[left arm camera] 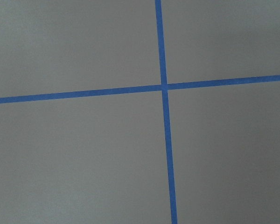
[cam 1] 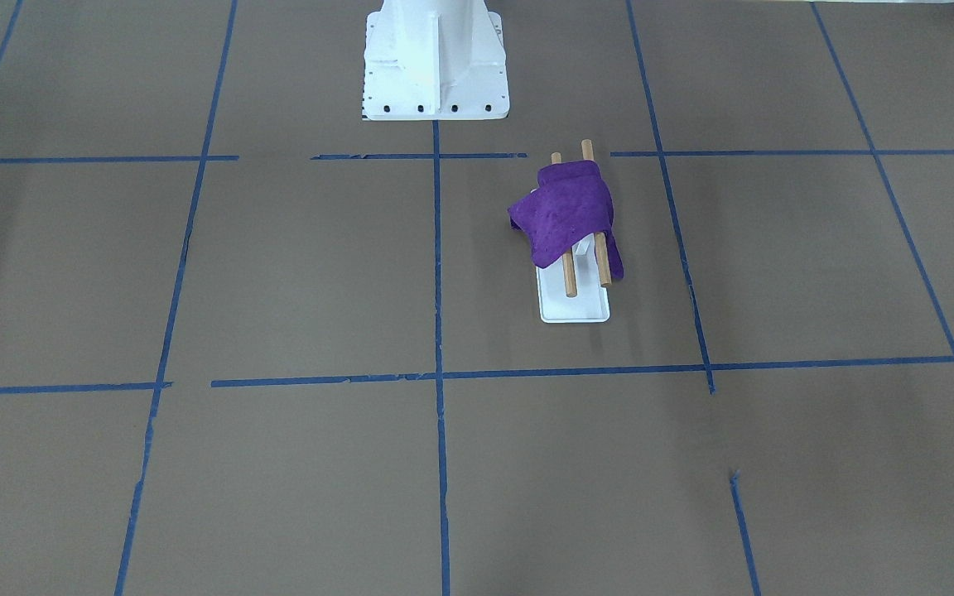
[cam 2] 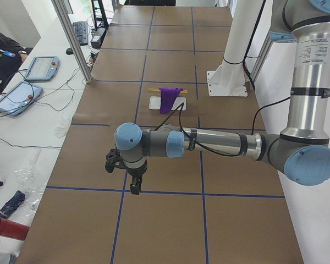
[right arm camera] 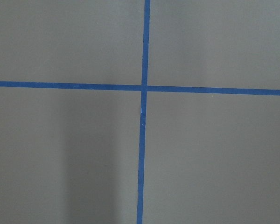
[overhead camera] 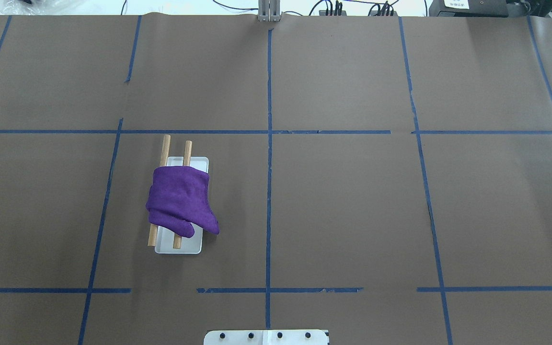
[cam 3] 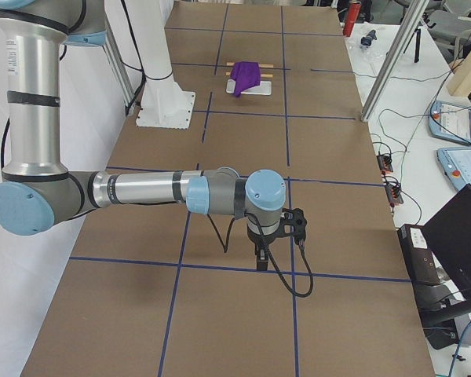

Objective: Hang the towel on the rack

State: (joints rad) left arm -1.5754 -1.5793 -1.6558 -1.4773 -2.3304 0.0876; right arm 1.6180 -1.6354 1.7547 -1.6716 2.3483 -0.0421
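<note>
The purple towel (overhead camera: 180,202) is draped across both brown dowel rods of the rack (overhead camera: 180,247), which stands on its white base left of the table's middle. It also shows in the front-facing view, towel (cam 1: 566,213) on rack (cam 1: 575,308), and small in both side views (cam 2: 169,98) (cam 3: 246,77). My left gripper (cam 2: 134,188) hangs over the table's left part, far from the rack. My right gripper (cam 3: 262,259) hangs over the right part. Each shows only in a side view, so I cannot tell if it is open or shut. Nothing is seen in either.
The white bolted robot pedestal (cam 1: 434,62) stands at the robot's side of the table. Blue tape lines (overhead camera: 269,143) grid the brown table. Tablets and cables (cam 2: 30,82) lie on a side bench; a person's arm shows at the edge.
</note>
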